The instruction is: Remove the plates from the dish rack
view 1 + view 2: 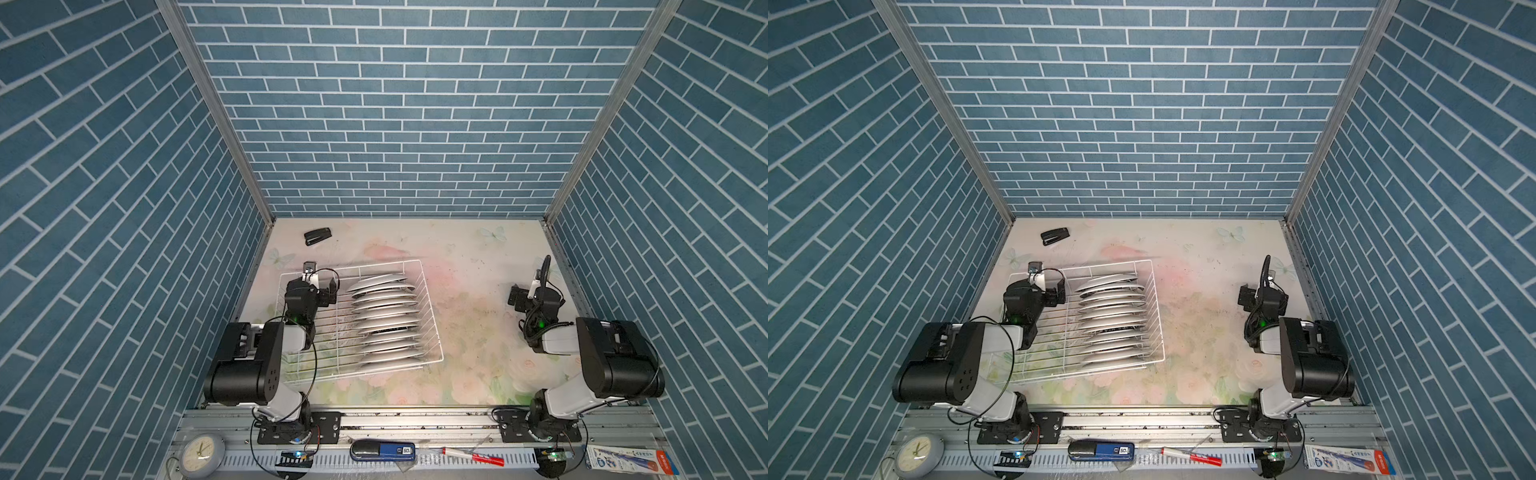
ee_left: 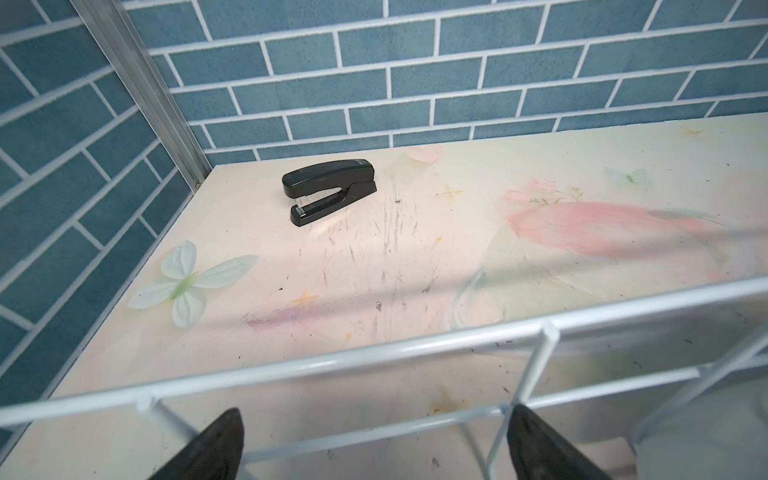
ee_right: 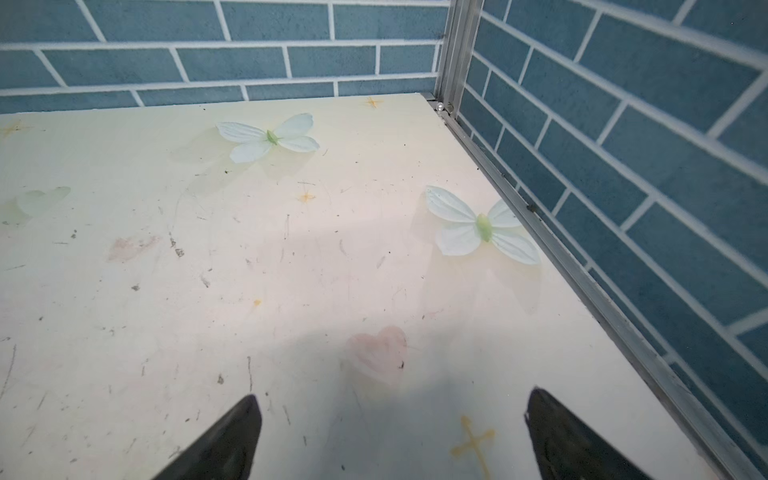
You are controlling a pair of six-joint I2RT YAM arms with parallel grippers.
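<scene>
Plates (image 1: 384,320) – about ten, pale, standing on edge – ranked in a row along the right half of white wire dish rack (image 1: 429,324), left of centre on flowered table (image 3: 208,291). Left gripper (image 2: 376,411) poised over the rack's far-left end, jaws spread wide, holding nothing. Right gripper (image 3: 393,394) likewise wide apart and empty, near the right wall, well apart from the rack. Black stapler (image 2: 330,191) by the far-left corner.

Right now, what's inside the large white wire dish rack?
A row of round white plates standing on edge fills its right half. The left half shows bare wire dividers, but the left arm covers part of it. The plates hide each other's faces.
</scene>
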